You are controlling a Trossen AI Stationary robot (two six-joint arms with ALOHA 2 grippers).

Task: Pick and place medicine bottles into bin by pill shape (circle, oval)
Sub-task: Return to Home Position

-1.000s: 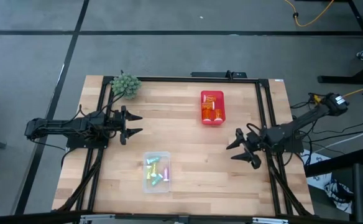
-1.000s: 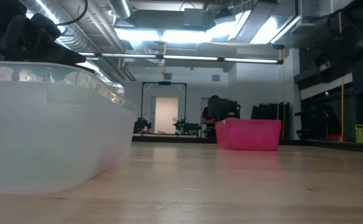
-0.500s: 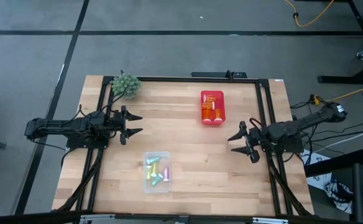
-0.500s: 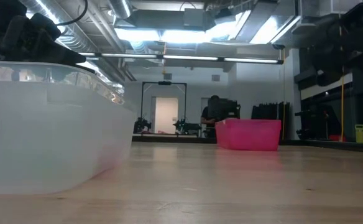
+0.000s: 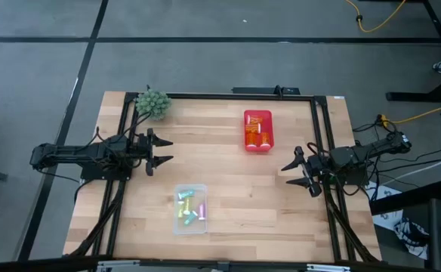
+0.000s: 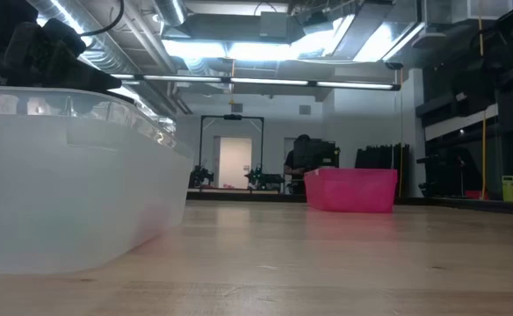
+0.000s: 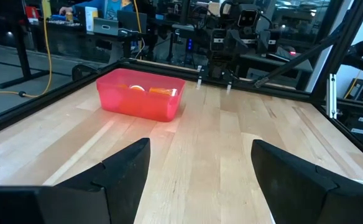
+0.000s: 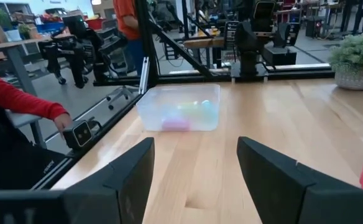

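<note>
With my left jaws at 9 o'clock and right jaws at 3 o'clock both wide and empty, I fear the right ones may catch the black rail [image 5: 319, 125] just beside them on the way home.

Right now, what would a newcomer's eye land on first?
The red bin holding orange bottles, at the table's far middle, and the clear bin of pastel bottles near the front edge. Both the left gripper and right gripper hover open and empty at the table's sides.

Robotics lab (ceiling ducts [image 6: 126, 56], floor cables [image 5: 383, 21])
</note>
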